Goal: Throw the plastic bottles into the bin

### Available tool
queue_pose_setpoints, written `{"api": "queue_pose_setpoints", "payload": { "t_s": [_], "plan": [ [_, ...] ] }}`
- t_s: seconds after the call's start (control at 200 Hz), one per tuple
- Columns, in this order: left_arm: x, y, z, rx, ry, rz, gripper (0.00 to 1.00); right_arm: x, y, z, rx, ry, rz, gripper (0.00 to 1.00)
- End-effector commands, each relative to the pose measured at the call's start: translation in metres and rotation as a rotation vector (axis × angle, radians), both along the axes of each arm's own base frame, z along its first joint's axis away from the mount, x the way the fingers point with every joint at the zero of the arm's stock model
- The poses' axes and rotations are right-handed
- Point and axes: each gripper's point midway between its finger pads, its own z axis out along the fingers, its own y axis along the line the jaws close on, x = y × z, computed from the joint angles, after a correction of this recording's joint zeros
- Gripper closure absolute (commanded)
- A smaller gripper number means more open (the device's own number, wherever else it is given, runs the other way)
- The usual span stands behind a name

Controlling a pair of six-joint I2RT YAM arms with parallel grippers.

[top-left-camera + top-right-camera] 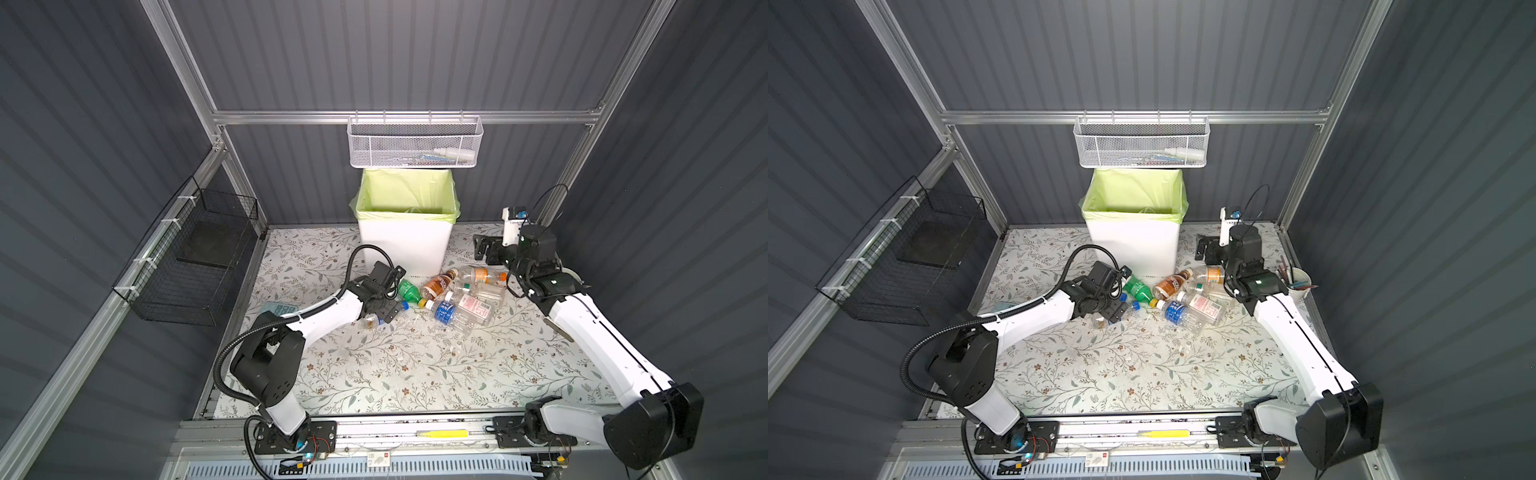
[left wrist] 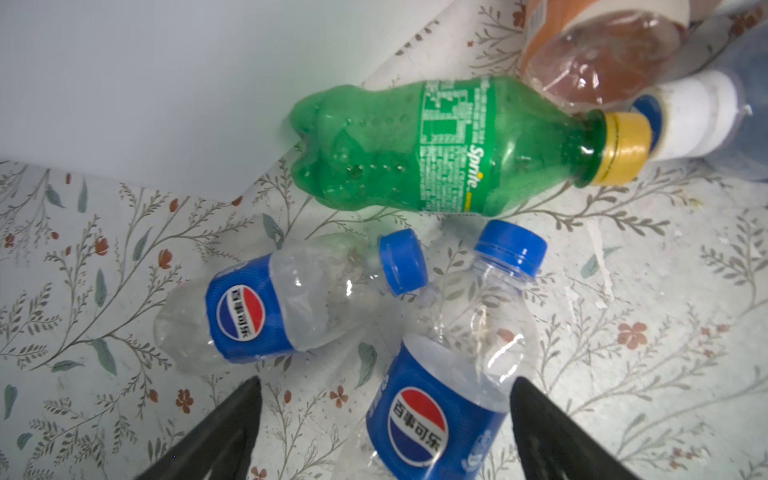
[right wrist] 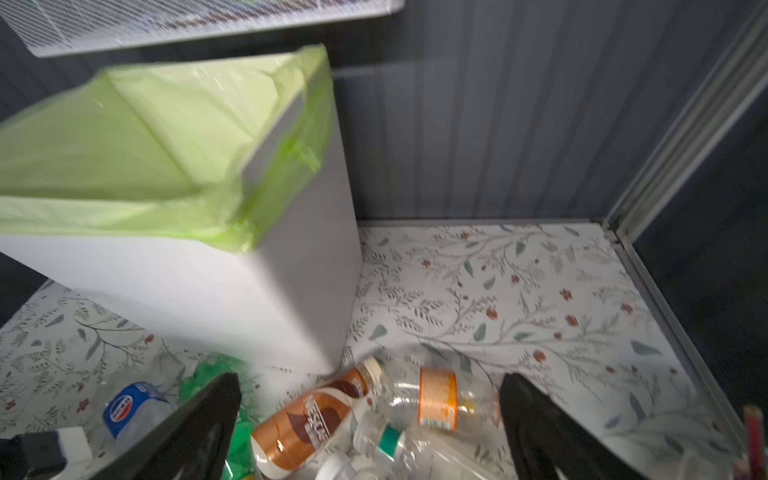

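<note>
On the left, the left pincer point(image 2: 385, 380) hangs low, fingers spread either side of a blue-labelled bottle point(image 2: 428, 419), seemingly not gripping it. The plastic bottles point(image 1: 444, 309) lie heaped on the table point(image 1: 415, 365) at the near face of the bin point(image 1: 403, 249), which stands far middle. The right pincer point(image 3: 370, 376) hovers above their right side, spread wide, empty.

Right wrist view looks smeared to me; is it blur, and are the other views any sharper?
Right wrist: looks like motion blur, yes; the bin, its liner and the bottles are smeared. Left wrist: sharp, the green bottle label reads clearly, small highlights on the clear bottles. Both top views: evenly lit and sharper, though the bin's front is washed out white.
</note>
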Motion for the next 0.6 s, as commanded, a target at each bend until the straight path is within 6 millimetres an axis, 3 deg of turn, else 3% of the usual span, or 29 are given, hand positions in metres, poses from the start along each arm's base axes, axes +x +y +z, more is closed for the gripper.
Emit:
{"api": "queue_pose_setpoints", "payload": {
  "t_s": [0.0,0.105,0.135,0.33,0.595],
  "plan": [
    [-0.015,-0.008,-0.009,0.009,0.092,-0.078,0.09,-0.011,-0.017,0.007,0.089,-0.040,-0.055,0.01],
    [-0.021,-0.010,-0.015,0.010,0.130,-0.094,0.10,-0.015,-0.027,-0.023,0.099,0.018,-0.085,0.01],
    [-0.022,-0.011,-0.018,0.011,0.143,-0.098,0.11,-0.021,-0.030,-0.020,0.108,0.002,-0.091,0.01],
    [-0.030,-0.013,-0.034,0.026,0.210,-0.108,0.17,-0.027,-0.039,-0.053,0.126,0.061,-0.121,0.01],
    [-0.031,-0.009,-0.045,0.063,0.238,-0.095,0.27,-0.029,-0.041,-0.070,0.151,0.091,-0.129,0.01]
  ]
}}
